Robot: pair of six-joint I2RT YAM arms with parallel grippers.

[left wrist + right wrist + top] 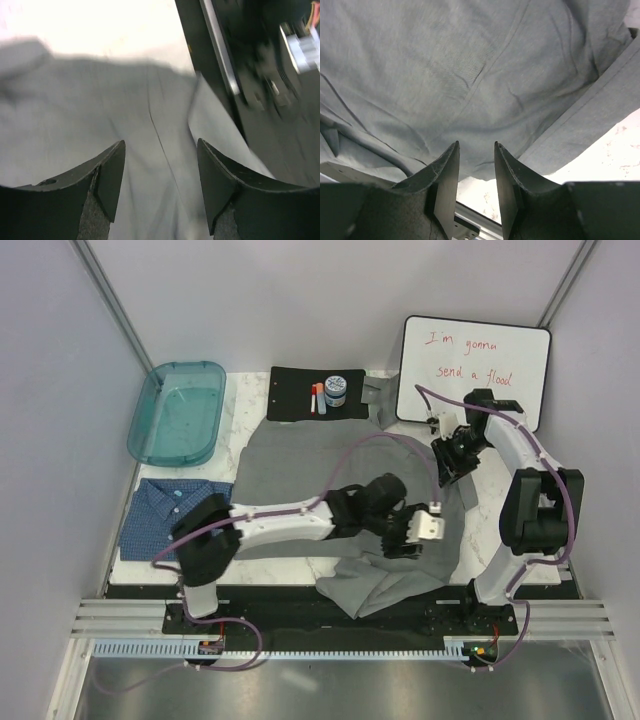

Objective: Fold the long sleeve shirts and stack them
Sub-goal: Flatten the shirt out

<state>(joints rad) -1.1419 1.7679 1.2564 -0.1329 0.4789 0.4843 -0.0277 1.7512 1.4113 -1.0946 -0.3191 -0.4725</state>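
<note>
The plain grey shirt lies spread over the middle of the table, and its near part hangs over the front edge. The blue patterned shirt lies folded at the left. My left gripper hovers over the grey shirt's near right part, jaws open and empty, with grey cloth below my left gripper. My right gripper is at the shirt's right edge. In the right wrist view my right gripper is open by a narrow gap and empty, above the cloth.
A teal plastic tray stands at the back left. A black mat with a small jar and a marker lies at the back. A whiteboard leans at the back right. The black base rail runs along the near edge.
</note>
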